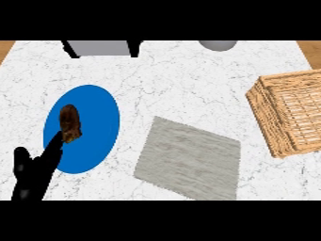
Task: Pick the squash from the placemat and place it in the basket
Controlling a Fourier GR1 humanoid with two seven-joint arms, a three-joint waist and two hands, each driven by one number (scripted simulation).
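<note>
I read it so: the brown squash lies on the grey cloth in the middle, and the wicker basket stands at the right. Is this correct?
Not quite. The head view shows the squash lying on the blue placemat at the left, not on the grey cloth. The wicker basket does stand at the right.

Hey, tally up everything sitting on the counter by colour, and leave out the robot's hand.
Blue: 1, the placemat
Brown: 1, the lumpy item on the placemat
Grey: 3, the cloth, the boxy thing and the round thing at the far edge
Tan: 1, the basket
Total: 6
</note>
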